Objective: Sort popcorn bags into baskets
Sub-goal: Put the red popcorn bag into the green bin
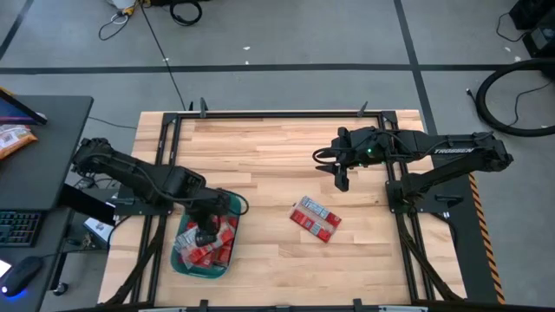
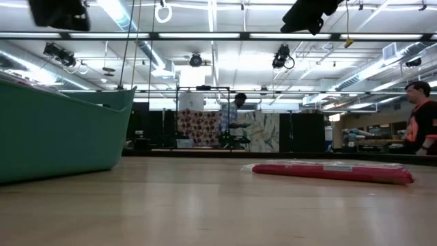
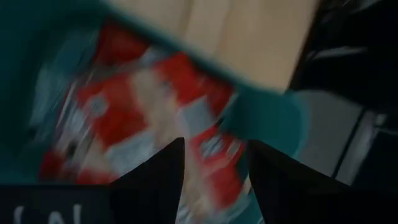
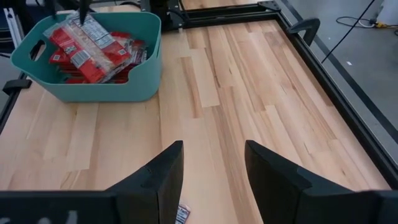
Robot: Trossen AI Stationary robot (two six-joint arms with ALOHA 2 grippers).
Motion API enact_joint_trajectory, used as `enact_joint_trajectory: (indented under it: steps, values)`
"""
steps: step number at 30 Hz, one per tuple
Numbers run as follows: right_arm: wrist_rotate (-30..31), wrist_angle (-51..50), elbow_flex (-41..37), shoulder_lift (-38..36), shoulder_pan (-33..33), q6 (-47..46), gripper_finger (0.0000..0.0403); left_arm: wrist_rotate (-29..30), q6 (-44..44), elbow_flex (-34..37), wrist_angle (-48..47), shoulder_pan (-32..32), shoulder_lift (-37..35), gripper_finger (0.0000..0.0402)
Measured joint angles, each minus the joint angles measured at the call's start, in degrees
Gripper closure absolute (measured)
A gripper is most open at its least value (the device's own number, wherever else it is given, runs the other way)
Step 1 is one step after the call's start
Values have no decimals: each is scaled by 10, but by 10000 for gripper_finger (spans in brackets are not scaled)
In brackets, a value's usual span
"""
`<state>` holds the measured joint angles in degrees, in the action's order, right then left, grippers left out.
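The teal basket (image 1: 184,264) stands at the table's near left, filled with several red popcorn bags (image 1: 208,251) with white label panels; the right wrist view shows the basket (image 4: 99,87) and its bags (image 4: 87,53) too. My left gripper (image 1: 206,232) hangs open just over these bags (image 3: 124,112), pointing steeply down, with nothing between its fingers (image 3: 163,177). A single red bag (image 1: 314,218) lies flat on the wood right of centre, seen as a low red strip (image 2: 334,171) in the low view. My right gripper (image 1: 341,180) hovers open above the table, on the far side of that bag.
Black frame rails (image 1: 286,113) run along the table's edges. Bare wood lies between the basket and the loose bag. A desk with a keyboard (image 1: 17,230) stands to the left, beyond the table. People show in the room behind (image 2: 418,119).
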<state>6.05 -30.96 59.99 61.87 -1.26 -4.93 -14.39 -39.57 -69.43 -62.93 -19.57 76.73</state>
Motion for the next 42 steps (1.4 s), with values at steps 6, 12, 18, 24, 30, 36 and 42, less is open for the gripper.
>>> enact_joint_trajectory:
  steps: [6, 12, 18, 24, 30, 36, 42]
  values:
    - [-1, 0, 0, 0, 0, 0, 227, 34, -35, 0, 134, 0, 2, 225]
    - [-2, 0, 0, 0, 0, 0, 227, 93, -79, 0, 212, 3, 15, 226]
    - [-50, 3, -3, 19, 0, -2, 227, 93, -101, 0, 283, 5, 48, 237]
    - [-101, 5, -21, 61, 1, -39, 227, 94, -106, 0, 344, 5, 73, 248]
    - [-102, -1, -50, 94, 1, -71, 227, 94, -127, 0, 356, 5, 77, 249]
    - [-128, -4, -100, 98, -11, -95, 227, 68, -127, 0, 355, -2, 77, 249]
    - [-128, 12, -178, 99, -4, -127, 227, 66, -126, 0, 351, -3, 77, 249]
